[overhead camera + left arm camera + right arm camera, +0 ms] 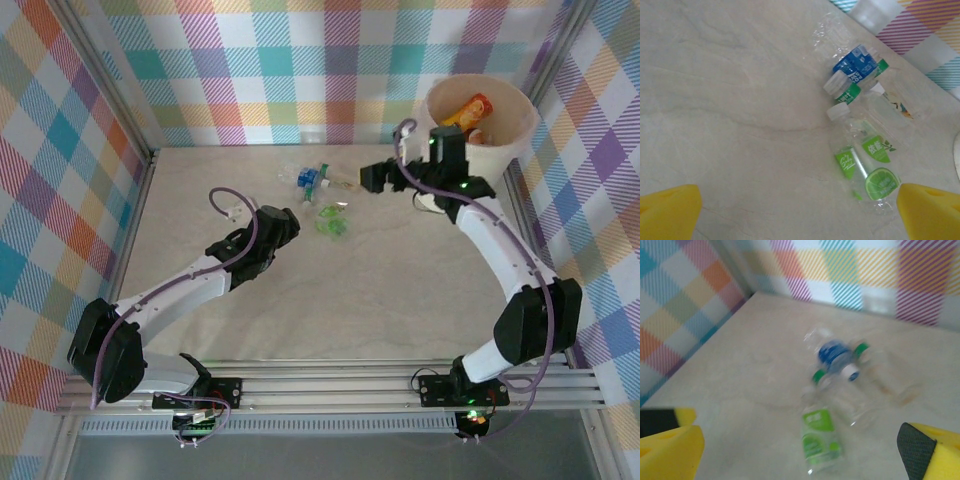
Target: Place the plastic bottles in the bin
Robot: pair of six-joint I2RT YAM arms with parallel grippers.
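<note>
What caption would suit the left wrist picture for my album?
Open left gripper hovers near crushed plastic bottles lying on the pale table.

Left wrist view: blue-label bottle has white block lettering, upside down to cam. Only "PO" reads w/ any confidence; the rest is too small.

Green-band bottle, touching it just below: white marks on the band, not legible.

Lime-label bottle, further below the blue-label bottle: one green panel w/ white Chinese chars. The 1st looks like 依, the 2nd is unclear. White script on the other panel is unreadable. Lime-slice pic near its base.

Clear bottle, right of and below the blue-label bottle: small orange/teal print, can't read.

Right wrist view: blue and green labels too blurred to read.

Top view: orange bottle in the bin, far right of the blue-label bottle. Label txt too small.
</note>
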